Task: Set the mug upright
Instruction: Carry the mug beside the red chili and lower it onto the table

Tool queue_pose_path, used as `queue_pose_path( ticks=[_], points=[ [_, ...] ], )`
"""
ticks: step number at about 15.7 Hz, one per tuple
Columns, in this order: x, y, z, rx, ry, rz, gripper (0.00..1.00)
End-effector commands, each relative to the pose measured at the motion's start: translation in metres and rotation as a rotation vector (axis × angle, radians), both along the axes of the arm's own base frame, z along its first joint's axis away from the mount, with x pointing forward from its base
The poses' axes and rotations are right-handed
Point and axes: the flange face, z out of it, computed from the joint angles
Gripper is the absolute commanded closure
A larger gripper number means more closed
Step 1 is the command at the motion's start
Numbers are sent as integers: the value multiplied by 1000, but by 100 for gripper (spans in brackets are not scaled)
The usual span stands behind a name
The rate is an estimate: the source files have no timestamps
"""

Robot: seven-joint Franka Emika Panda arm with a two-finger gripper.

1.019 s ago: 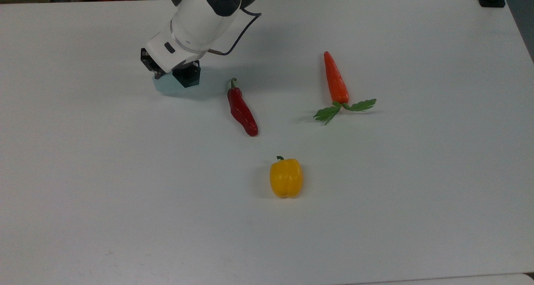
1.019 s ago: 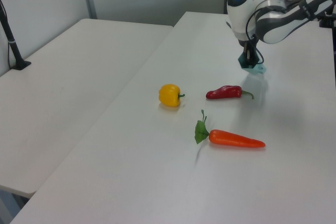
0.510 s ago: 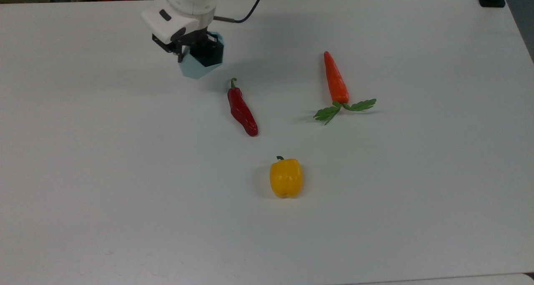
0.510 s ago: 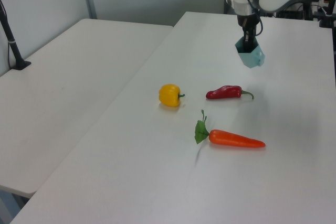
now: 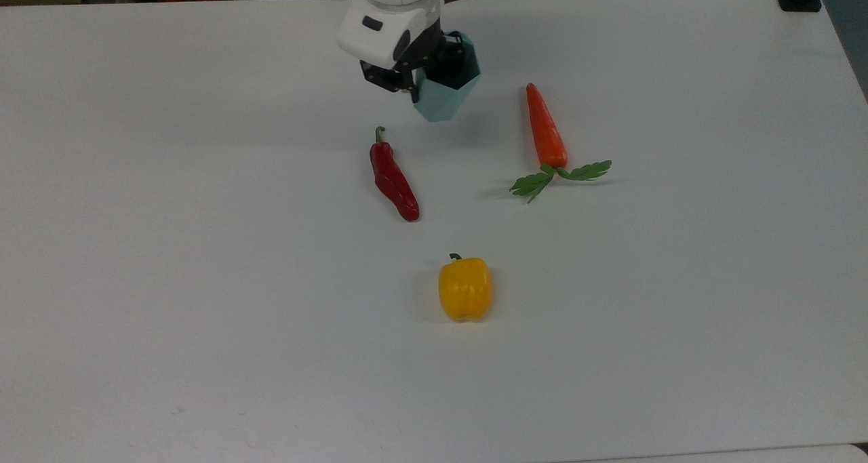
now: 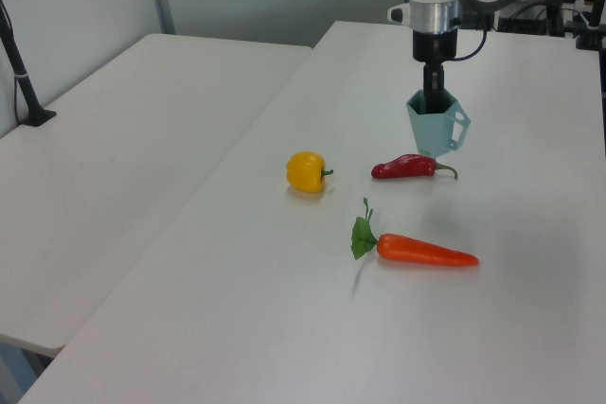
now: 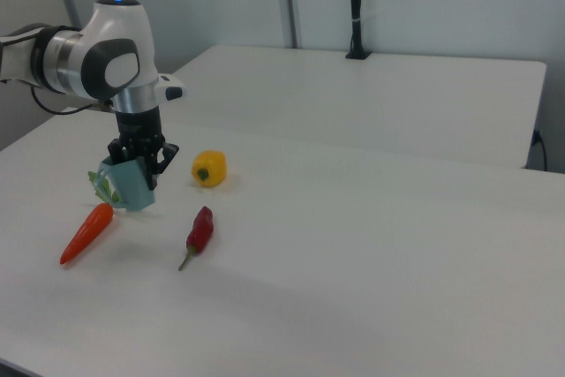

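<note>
Item 1, mug (image 6: 436,127): lifted off the table (image 5: 203,280) since 1 s ago, now hanging mouth-up between red chili (image 5: 393,178) and carrot (image 5: 544,129), gripper (image 6: 432,101) fingers clamped on its rim; judged upright, awaiting set-down.

Bright, even light from overhead washes the white table (image 5: 203,280), with no hard glare. Shadows are faint and soft-edged: a pale grey smudge lies beside the yellow pepper (image 5: 464,289), another under the carrot (image 5: 544,129). The top view is slightly grainy, dimmer toward the table's far edge
</note>
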Motion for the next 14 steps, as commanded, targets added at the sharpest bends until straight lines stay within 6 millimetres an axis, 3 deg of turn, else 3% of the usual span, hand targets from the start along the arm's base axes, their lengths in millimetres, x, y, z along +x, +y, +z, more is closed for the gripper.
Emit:
queue_pose_path(
  ticks=[1,11,14],
  points=[
    [2,1,-15,159,-19,236,100],
    [10,-7,-98,140,-32,332,100],
    [17,-5,-109,133,-69,331,100]
  ],
)
